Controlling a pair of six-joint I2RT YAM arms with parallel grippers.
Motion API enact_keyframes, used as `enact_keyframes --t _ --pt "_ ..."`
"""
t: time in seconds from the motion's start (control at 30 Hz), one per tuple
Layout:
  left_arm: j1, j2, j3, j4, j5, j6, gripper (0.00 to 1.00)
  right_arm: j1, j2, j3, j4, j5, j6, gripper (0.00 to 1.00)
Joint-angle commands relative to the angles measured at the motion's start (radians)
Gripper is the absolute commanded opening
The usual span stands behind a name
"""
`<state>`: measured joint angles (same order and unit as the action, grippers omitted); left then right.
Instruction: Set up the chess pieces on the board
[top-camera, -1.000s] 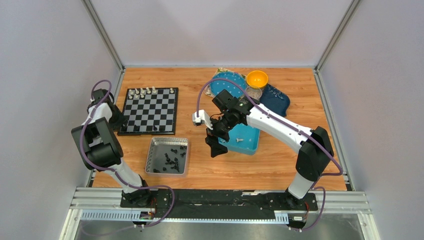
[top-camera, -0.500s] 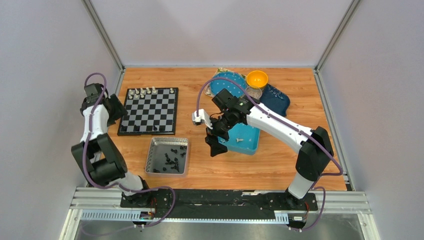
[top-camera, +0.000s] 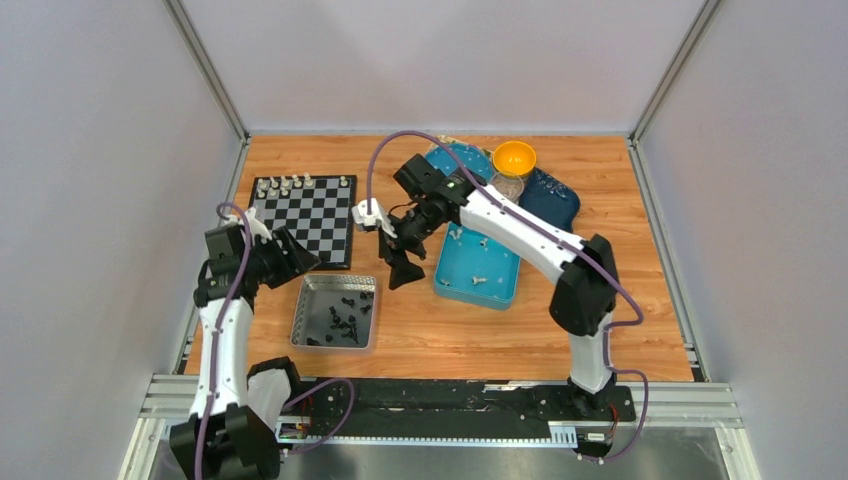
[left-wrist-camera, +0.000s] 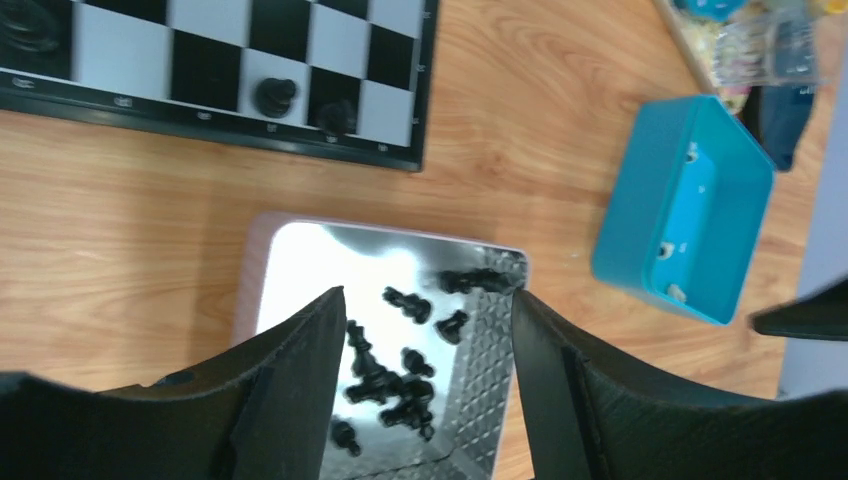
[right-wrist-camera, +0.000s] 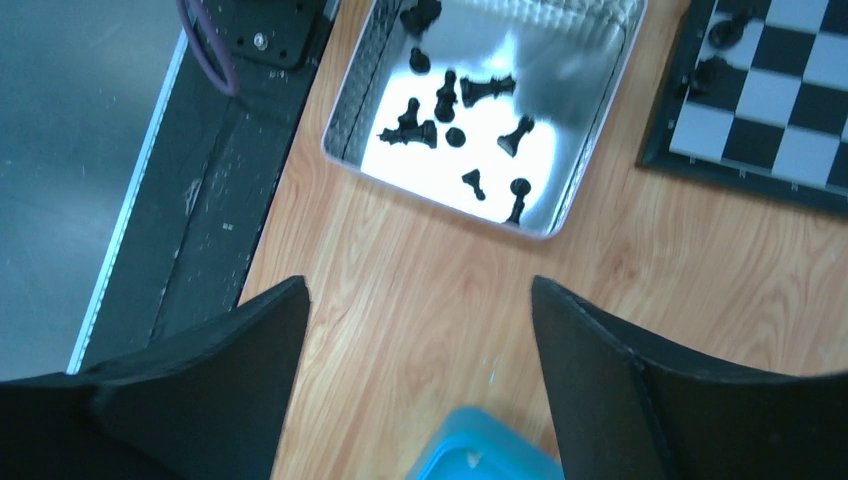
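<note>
The place is a robotics lab test cell. A wood-grain counter (top-camera: 560, 330) is boxed in on three sides by plain pale wall panels (top-camera: 440, 60) set in bare metal corner posts (top-camera: 204, 65). Along the counter's near edge runs a slotted aluminium rail (top-camera: 690, 400) with a black base plate (top-camera: 450, 398). Two white-and-black robot arms are bolted to it, the left arm (top-camera: 222, 340) and the right arm (top-camera: 520, 235). Exposed purple cables (top-camera: 374, 160) loop along both arms.
</note>
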<state>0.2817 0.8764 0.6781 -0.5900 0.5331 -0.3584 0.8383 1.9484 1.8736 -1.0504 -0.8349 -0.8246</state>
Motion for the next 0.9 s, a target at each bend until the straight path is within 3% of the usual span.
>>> enact_keyframes --t 0.0,0.13,0.23,0.3,0.5,0.73,0.87 --pt "-0.058 -0.111 -0.136 0.074 0.042 -0.216 0.66 0.021 0.041 0.03 0.05 -0.073 0.182 0.76" --pt "-0.145 -0.2 -0.247 0.123 -0.044 -0.378 0.64 0.035 -0.057 -0.128 0.348 -0.026 0.379 0.66" --pt "-0.225 -0.2 -0.284 0.116 -0.151 -0.476 0.62 0.035 -0.12 -0.235 0.475 0.037 0.5 0.61" --pt "-0.277 -0.182 -0.281 0.108 -0.227 -0.54 0.62 0.035 -0.134 -0.26 0.489 0.084 0.542 0.55" --pt "-0.458 -0.1 -0.238 0.099 -0.424 -0.718 0.62 0.033 -0.189 -0.332 0.517 0.132 0.607 0.53" --pt "-0.646 0.084 -0.077 0.007 -0.619 -0.663 0.59 0.031 -0.246 -0.367 0.472 0.169 0.541 0.54" --pt "-0.705 0.197 0.041 -0.05 -0.674 -0.543 0.58 0.027 -0.258 -0.364 0.446 0.174 0.513 0.55"
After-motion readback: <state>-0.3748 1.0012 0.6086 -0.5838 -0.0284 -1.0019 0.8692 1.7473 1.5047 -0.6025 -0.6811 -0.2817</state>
